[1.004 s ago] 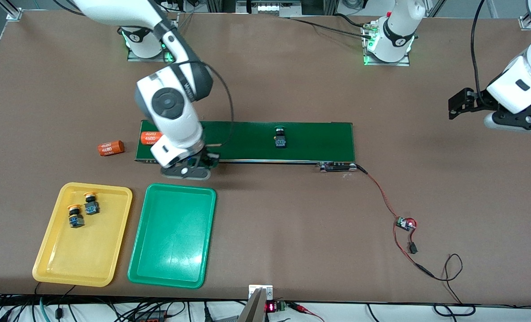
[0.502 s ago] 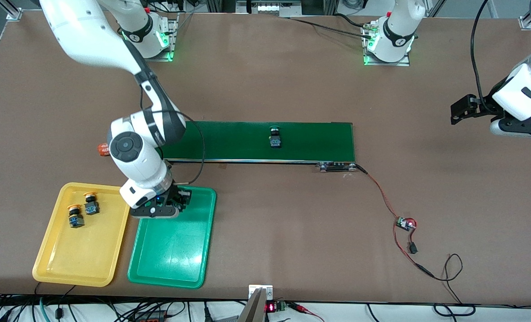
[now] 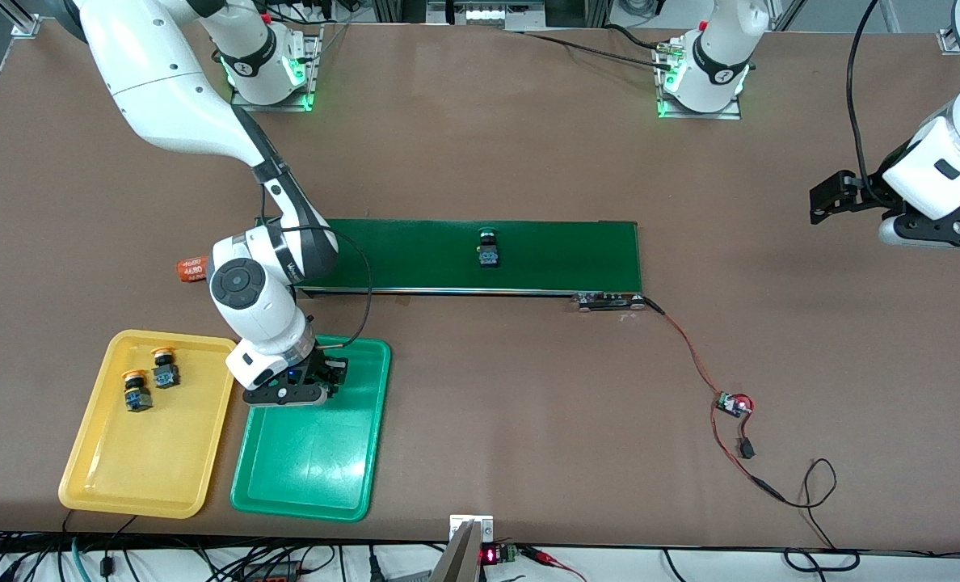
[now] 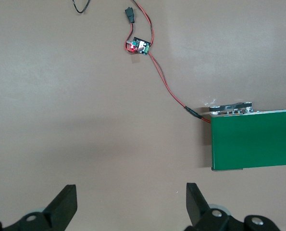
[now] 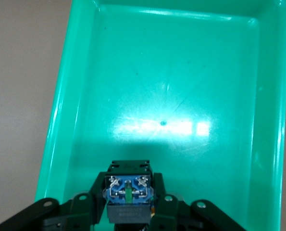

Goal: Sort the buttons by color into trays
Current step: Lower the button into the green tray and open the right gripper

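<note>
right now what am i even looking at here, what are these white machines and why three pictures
Two white robot arms stand at a table. One picture looks down from a high camera; the other two come from cameras on the wrists. The right gripper is over the green tray with a button between its fingers. Two yellow-capped buttons lie in the yellow tray. Another button sits on the dark-green belt, an orange cylinder beside the belt's end. The left gripper waits open over bare table.

Dark-green conveyor belt (image 3: pixel 528 255), orange "4680" cylinder (image 3: pixel 191 269) by its end, small circuit board (image 3: pixel 732 403) on red wires (image 3: pixel 690 356)
</note>
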### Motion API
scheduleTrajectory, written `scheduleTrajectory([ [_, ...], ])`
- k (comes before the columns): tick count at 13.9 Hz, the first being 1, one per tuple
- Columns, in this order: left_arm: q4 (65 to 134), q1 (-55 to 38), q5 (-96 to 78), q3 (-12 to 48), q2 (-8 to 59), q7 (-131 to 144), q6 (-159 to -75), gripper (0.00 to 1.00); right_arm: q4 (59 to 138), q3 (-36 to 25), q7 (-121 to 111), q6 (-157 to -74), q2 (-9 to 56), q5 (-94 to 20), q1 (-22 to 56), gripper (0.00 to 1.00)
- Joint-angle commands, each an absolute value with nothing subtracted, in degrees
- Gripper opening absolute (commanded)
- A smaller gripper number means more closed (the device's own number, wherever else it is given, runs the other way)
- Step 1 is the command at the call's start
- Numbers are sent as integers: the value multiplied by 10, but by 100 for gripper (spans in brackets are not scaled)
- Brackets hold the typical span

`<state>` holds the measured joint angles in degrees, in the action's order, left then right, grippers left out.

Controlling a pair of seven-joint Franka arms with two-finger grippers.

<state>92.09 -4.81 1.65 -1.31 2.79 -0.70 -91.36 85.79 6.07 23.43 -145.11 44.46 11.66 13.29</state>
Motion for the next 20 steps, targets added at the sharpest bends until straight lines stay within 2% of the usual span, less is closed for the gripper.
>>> scheduleTrajectory([
  [1,918,-50,16,-9,24,-4,-897,100,854,66,235,-1449,442,119,134,100],
  [4,915,-46,33,-11,27,-10,-893,100,868,65,248,-1443,422,117,147,100],
  [7,913,-50,36,0,11,-11,-855,100,927,65,317,-1425,364,117,173,100],
  [10,912,-52,36,1,12,-14,-857,100,1007,67,348,-1368,288,117,186,100],
  [13,911,-48,36,-3,12,-18,-868,100,1043,76,376,-1295,230,116,209,100],
  [15,915,-47,35,-3,18,-22,-889,100,1055,104,416,-1262,214,114,220,100],
  [17,912,-45,35,-3,21,-47,-890,100,1066,136,462,-1260,207,114,219,100],
  [20,906,-45,35,-8,18,-76,-908,100,1066,150,477,-1265,209,114,224,100],
])
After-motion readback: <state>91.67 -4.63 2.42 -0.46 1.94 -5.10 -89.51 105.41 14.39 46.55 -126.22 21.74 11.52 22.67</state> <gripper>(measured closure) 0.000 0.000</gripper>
